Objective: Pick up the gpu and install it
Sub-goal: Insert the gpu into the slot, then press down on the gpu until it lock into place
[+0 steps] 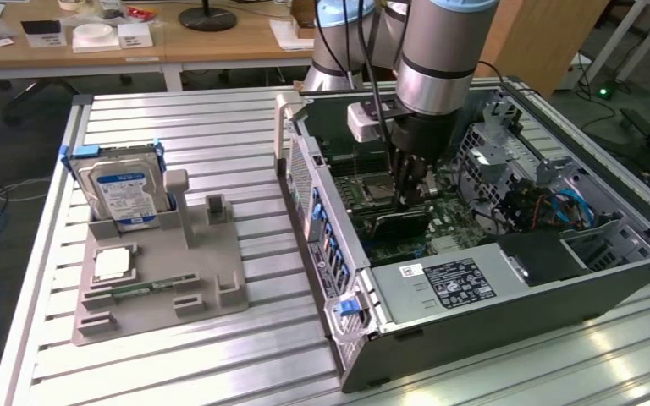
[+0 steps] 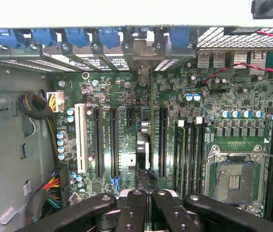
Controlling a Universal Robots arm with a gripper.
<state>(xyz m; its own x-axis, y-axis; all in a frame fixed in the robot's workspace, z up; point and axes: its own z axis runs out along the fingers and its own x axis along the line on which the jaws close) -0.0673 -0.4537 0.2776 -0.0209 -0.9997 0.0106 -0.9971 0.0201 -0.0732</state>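
1. The arm reaches down into the open computer case [image 1: 506, 279] that lies on its side on the slatted metal table [image 1: 190, 127].
2. The pincer [image 1: 412, 196] sits low over the motherboard [image 2: 126, 96], fingers [image 2: 136, 212] pressed close together and clamped on the gpu [image 1: 399, 222].
3. From the wrist view the gpu [image 2: 142, 150] shows edge-on, a thin dark card standing upright among the long black expansion slots, lined up with the metal bracket at the case's rear wall. Can't tell if it's fully seated.
4. Over at the exterior view's left, the grey parts tray [image 1: 156, 288] holds the hard drive [image 1: 122, 190] standing upright.
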